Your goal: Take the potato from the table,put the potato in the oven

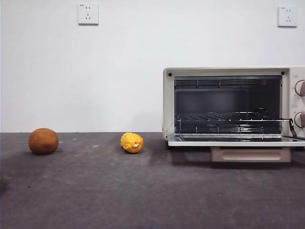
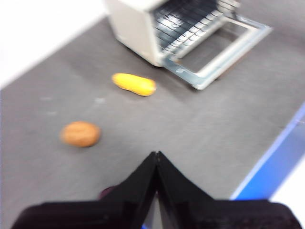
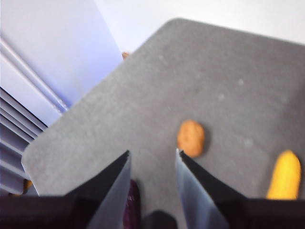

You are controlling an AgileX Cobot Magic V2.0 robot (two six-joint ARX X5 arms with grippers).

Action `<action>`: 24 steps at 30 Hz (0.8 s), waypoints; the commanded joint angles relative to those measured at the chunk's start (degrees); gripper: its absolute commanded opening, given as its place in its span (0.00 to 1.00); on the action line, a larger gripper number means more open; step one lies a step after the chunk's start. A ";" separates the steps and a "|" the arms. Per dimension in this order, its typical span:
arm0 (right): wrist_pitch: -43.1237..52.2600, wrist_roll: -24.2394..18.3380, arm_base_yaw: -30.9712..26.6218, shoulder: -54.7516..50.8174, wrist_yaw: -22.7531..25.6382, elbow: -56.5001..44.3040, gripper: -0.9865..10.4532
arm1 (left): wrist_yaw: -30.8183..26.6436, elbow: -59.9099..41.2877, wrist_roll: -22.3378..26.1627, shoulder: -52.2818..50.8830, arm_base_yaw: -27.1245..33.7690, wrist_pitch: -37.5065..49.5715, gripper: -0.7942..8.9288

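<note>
White wall with two sockets behind a dark grey desk [image 1: 143, 191]. The potato [image 1: 43, 140] lay on the desk at about 9 o'clock in the front view, well apart from the oven [image 1: 233, 112] at 3 o'clock, whose door hung open with the wire rack exposed. A bumpy yellow object [image 1: 132, 142] sat between them, nearer the oven. The left claw [image 2: 156, 160] was clenched, empty, raised above the desk; the right claw [image 3: 152, 160] was released, empty, with the potato just beyond its tips. Neither arm showed in the front view. Likely hazards: the round potato rolling from an off-centre pinch, the yellow object being mistaken for it, or the load striking the lowered door on entry
</note>
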 commanded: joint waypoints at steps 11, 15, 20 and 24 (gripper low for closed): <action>-0.28 -1.51 1.25 15.52 0.04 19.80 0.46 | -1.40 -5.29 -2.73 -7.58 0.11 0.22 0.07; 1.95 -2.60 1.49 18.47 0.04 19.80 0.59 | -2.82 -5.44 -2.71 -8.35 -0.85 0.17 0.07; 6.54 -3.28 1.60 22.51 -0.17 19.80 0.61 | -3.28 -5.44 -3.32 -8.98 -2.95 0.13 0.07; 9.97 -3.61 1.92 25.44 0.07 19.80 0.61 | -5.25 -5.44 -4.48 -9.70 -4.87 0.09 0.07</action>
